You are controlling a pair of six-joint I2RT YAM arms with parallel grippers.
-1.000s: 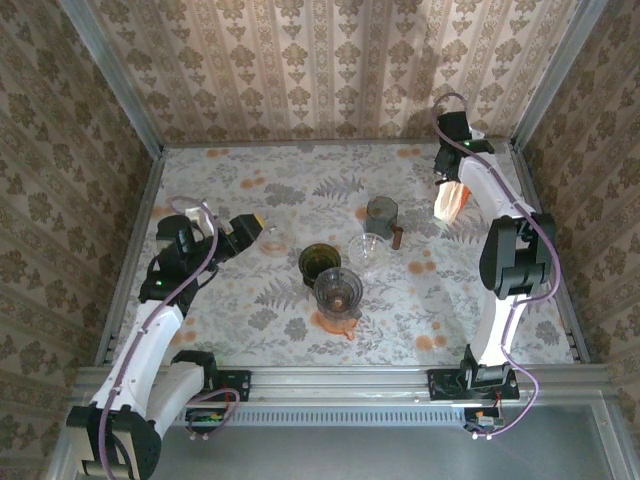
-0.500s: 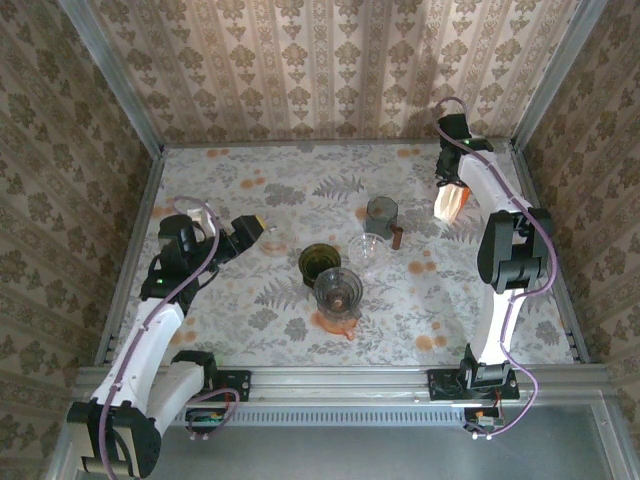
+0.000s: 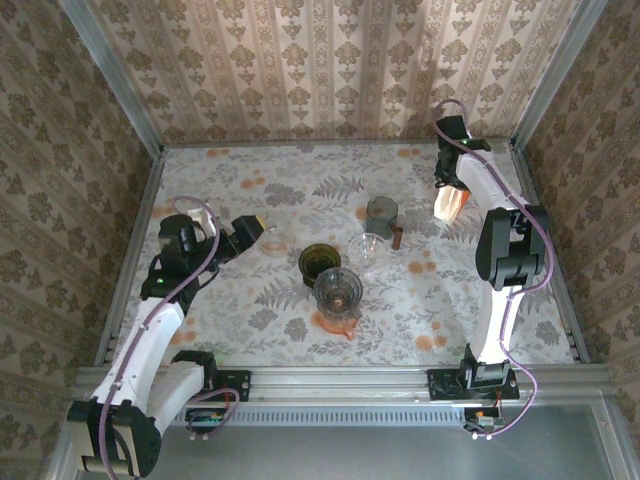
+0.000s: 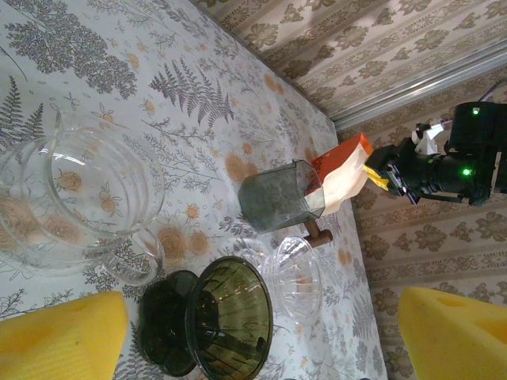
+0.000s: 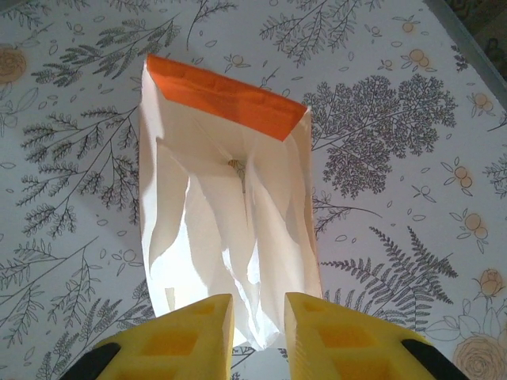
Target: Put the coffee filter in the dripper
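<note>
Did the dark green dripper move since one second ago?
No. The dark green dripper stays on the same patch of the table print, beside the glass carafe.

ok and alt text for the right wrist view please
A white paper filter pack with an orange top band, seen against the fern-print table. Its near edge sits in the narrow gap between the yellow fingers of the right gripper.

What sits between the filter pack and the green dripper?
In the top view, a grey cup and a clear cup stand between the filter pack and green dripper.
</note>
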